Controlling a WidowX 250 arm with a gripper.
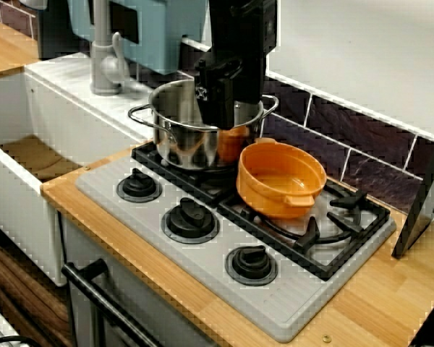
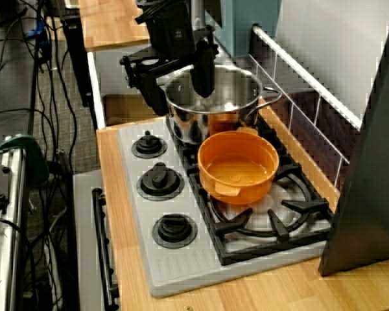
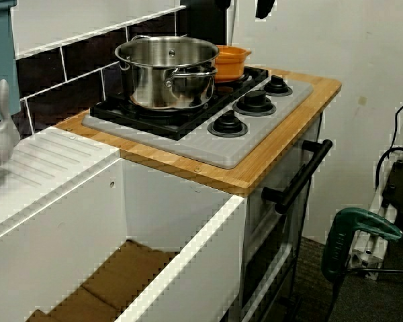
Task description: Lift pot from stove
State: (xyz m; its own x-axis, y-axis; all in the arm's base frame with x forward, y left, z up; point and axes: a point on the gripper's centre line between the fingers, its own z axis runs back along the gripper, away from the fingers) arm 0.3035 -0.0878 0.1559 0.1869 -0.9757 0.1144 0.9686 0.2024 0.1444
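The orange pot [image 1: 282, 177] [image 2: 238, 165] [image 3: 232, 60] rests on the black grate of the stove's right-hand burner, slightly tilted and touching the steel pot, with nothing inside. The stove [image 1: 202, 267] [image 2: 181, 265] [image 3: 248, 144] is grey, with three black knobs along the front. My gripper [image 1: 220, 108] [image 2: 175, 81] [image 3: 243, 5] hangs open high over the stove, to the side of the steel pot, up and left of the orange pot and clear of it. Both fingers stay above the steel pot's rim and off to its side. Nothing is between the fingers.
A larger shiny steel pot [image 1: 192, 126] [image 2: 211, 103] [image 3: 168, 70] with loop handles sits on the left burner. A tiled wall stands behind the stove. There is a dark panel [image 1: 423, 202] at the right edge, a white sink [image 1: 29, 152] to the left, and an oven handle [image 3: 295, 178] below.
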